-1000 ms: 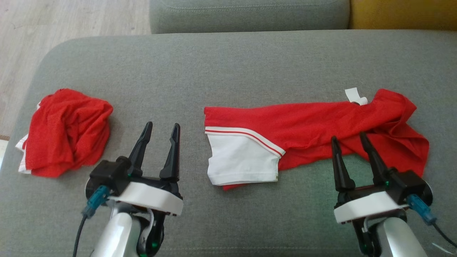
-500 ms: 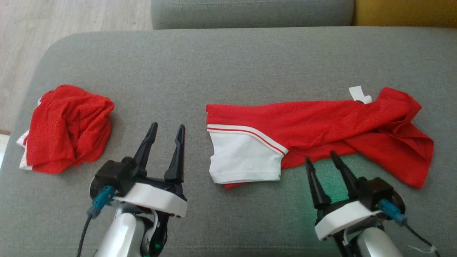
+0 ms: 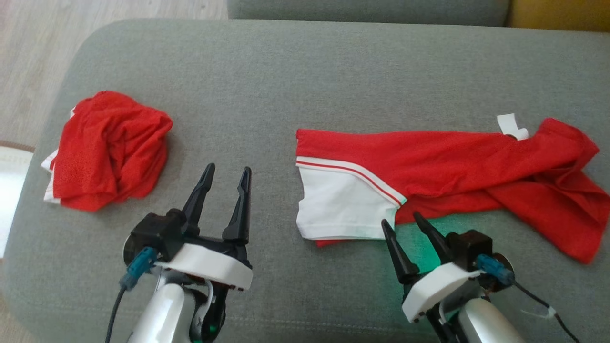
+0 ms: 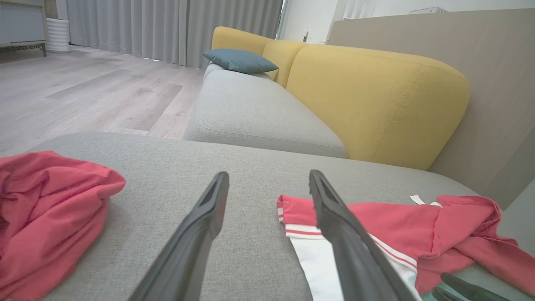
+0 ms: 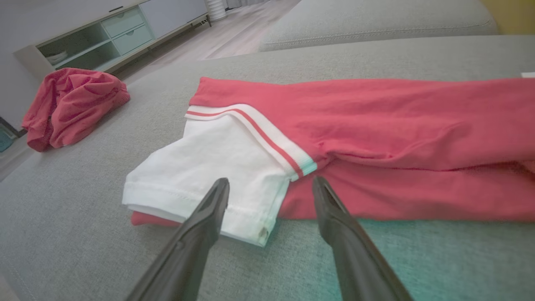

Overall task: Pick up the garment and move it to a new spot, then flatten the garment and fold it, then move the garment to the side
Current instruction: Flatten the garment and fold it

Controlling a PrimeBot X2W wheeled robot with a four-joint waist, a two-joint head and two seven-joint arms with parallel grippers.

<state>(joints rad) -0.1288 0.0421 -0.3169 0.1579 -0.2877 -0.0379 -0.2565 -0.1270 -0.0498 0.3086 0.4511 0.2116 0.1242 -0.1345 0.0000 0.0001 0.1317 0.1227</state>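
A red garment (image 3: 448, 164) with a white sleeve (image 3: 340, 205) lies stretched out on the grey cushion (image 3: 295, 81), right of centre; it also shows as the garment (image 5: 376, 125) in the right wrist view and the garment (image 4: 393, 234) in the left wrist view. My right gripper (image 3: 401, 223) stands open just at the near corner of the white sleeve (image 5: 209, 167), holding nothing. Left of the garment, over bare cushion, my left gripper (image 3: 226, 171) is open and holds nothing.
A second red garment (image 3: 109, 150) lies crumpled near the cushion's left edge. Wooden floor (image 3: 28, 57) lies beyond that edge. Another grey seat (image 4: 250, 113) and a yellow backrest (image 4: 376, 96) stand behind.
My right gripper has drawn back toward me and shifted left, from the garment's red middle to the white sleeve's near corner. The head camera has shifted too. The left gripper has barely moved.
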